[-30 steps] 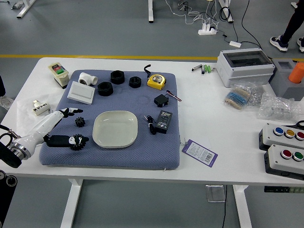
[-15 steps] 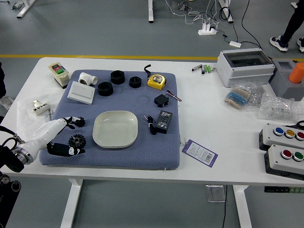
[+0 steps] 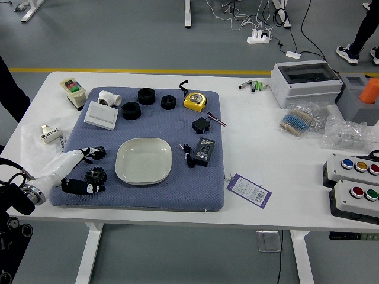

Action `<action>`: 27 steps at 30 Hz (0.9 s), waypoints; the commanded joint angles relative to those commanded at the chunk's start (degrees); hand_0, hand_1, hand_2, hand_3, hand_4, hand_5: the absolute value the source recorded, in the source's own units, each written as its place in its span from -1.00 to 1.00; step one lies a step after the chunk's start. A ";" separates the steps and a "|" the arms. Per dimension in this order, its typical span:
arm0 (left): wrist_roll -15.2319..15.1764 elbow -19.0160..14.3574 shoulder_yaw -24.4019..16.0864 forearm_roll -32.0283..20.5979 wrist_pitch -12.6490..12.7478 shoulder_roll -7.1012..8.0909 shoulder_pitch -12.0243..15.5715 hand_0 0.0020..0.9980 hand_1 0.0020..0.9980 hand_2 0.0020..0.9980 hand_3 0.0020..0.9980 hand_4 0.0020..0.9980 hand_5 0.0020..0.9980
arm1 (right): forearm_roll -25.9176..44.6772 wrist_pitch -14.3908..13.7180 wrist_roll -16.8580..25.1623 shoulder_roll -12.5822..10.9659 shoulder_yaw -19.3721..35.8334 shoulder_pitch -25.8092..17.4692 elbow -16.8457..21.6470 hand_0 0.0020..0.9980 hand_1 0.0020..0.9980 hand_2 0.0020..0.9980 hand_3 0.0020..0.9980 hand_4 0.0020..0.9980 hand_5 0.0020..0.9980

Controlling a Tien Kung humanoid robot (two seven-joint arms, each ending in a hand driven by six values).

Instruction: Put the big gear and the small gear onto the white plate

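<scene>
My left hand (image 3: 89,171) reaches in from the left over the blue-grey mat, its fingers and thumb spread apart and holding nothing. The big black gear (image 3: 96,176) lies on the mat between the spread digits, close to the lower ones. At the tips of the upper digits sits the small black gear (image 3: 100,152), partly covered by them. Right of the hand, the white plate (image 3: 144,161) lies with nothing on it. The right hand is out of view.
Behind the plate lie black rings (image 3: 131,110), a white box (image 3: 101,115) and a yellow tape measure (image 3: 195,101). A black adapter (image 3: 204,152) is right of the plate. Button boxes (image 3: 356,198) stand far right. A person's legs (image 3: 365,29) show at the top right.
The left hand has moved slightly down and its digits have shifted around the gears. The big gear, earlier largely hidden by the lower digits, now shows more fully. Both gears remain on the mat.
</scene>
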 joint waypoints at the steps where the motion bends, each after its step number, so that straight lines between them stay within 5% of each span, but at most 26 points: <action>1: 0.03 0.18 0.00 0.00 0.27 -0.01 -0.06 0.44 0.32 0.45 0.54 1.00 -0.57 | 0.00 0.00 0.00 -0.01 0.00 0.00 0.00 0.39 0.42 0.48 0.12 0.58 0.29; 2: 0.10 0.50 0.10 0.00 0.81 -0.01 -0.19 0.21 0.07 0.13 0.17 0.68 -0.83 | -0.05 -0.01 0.00 -0.04 0.06 0.03 0.02 0.39 0.42 0.48 0.12 0.58 0.29; 7: 0.43 1.04 0.49 0.00 2.86 0.05 -0.47 0.21 0.07 0.13 0.17 0.68 -0.83 | -0.02 -0.02 0.00 -0.07 0.18 0.14 0.04 0.39 0.42 0.48 0.12 0.58 0.29; 8: 0.59 1.04 0.48 0.00 2.59 0.05 -0.56 -0.14 -0.15 -0.07 0.07 0.26 -1.00 | -0.01 -0.03 -0.01 -0.07 0.23 0.18 0.04 0.39 0.42 0.48 0.12 0.57 0.29; 19: 2.53 1.76 0.31 0.00 -0.83 0.21 -0.55 -0.17 -0.17 -0.07 0.06 0.22 -1.00 | 0.04 -0.07 -0.14 -0.08 0.10 0.35 0.04 0.39 0.42 0.48 0.12 0.57 0.29; 27: 3.41 1.13 0.32 0.00 -1.89 0.18 -0.70 -0.14 -0.06 0.06 0.12 0.41 -0.96 | 0.06 -0.05 -0.11 -0.08 0.19 0.47 0.04 0.40 0.42 0.48 0.12 0.57 0.28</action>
